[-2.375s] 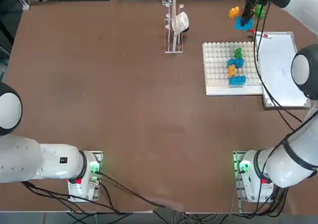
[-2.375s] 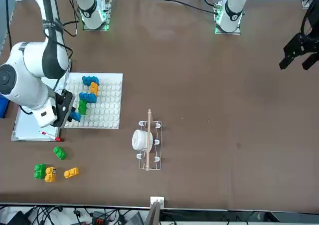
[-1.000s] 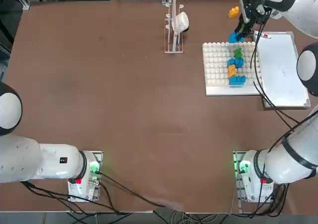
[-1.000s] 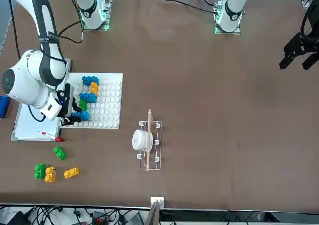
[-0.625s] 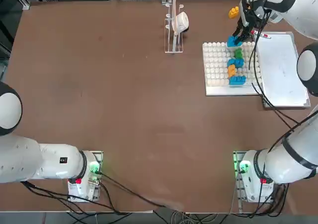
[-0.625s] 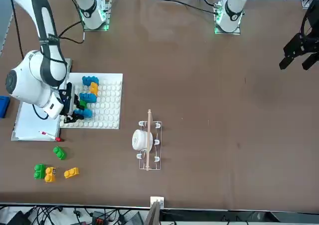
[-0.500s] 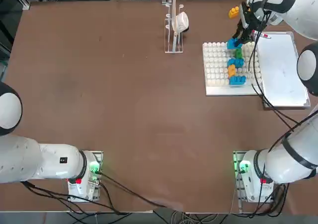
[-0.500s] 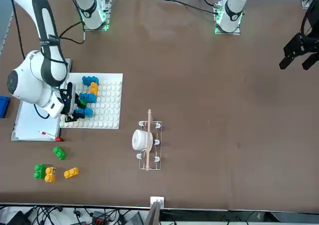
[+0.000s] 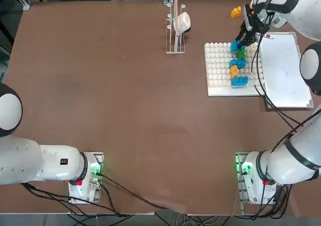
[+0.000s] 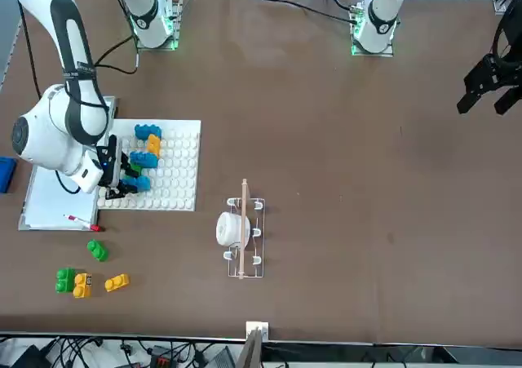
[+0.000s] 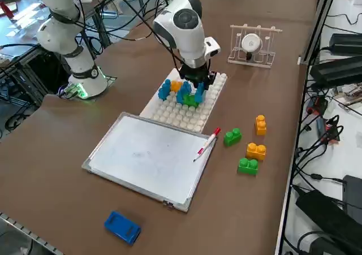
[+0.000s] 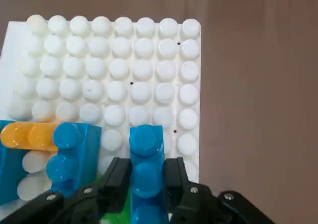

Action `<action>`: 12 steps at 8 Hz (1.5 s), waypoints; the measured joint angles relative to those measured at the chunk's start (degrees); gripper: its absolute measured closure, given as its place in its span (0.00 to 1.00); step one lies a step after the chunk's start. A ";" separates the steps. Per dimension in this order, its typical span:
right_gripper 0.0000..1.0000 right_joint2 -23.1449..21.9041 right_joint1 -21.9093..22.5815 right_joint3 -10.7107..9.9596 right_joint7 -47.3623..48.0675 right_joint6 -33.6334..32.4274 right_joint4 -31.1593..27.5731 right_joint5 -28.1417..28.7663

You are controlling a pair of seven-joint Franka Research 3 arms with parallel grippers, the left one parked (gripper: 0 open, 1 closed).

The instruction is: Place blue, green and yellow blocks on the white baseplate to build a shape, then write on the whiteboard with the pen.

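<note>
My right gripper (image 12: pixel 146 177) is shut on a blue block (image 12: pixel 146 159), which stands upright between the fingers. It holds the block low over the white baseplate (image 9: pixel 218 68) near the plate's far edge, right by a green block (image 9: pixel 241 53). On the plate a row of blocks runs from that green one through blue (image 9: pixel 237 63) and orange-yellow (image 9: pixel 233 71) to blue (image 9: pixel 239 80). The whiteboard (image 9: pixel 283 70) lies to the right of the plate. The pen (image 9: pixel 266 35) rests on its far corner. The side view shows the gripper (image 11: pixel 198 82) above the built row.
Loose green (image 11: pixel 232 137) and orange-yellow (image 11: pixel 255 151) blocks lie on the table beyond the plate's far edge. A small rack (image 9: pixel 175 28) holding a white object stands left of the plate. A chunky blue oblong (image 11: pixel 122 227) lies near the whiteboard.
The right gripper has carried the blue block down from higher up near the plate's far edge, ending beside the green block. Its grip has not changed.
</note>
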 joint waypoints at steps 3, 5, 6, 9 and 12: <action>0.61 0.93 -0.14 0.96 -0.20 0.09 1.24 0.94; 0.61 1.79 -0.14 1.45 -0.20 0.10 3.06 1.20; 0.61 2.23 -0.17 1.45 -0.21 0.10 3.63 1.50; 0.61 4.06 -0.37 1.59 -0.42 0.10 3.93 1.73; 0.61 4.80 -3.29 4.43 -1.33 0.04 3.99 1.85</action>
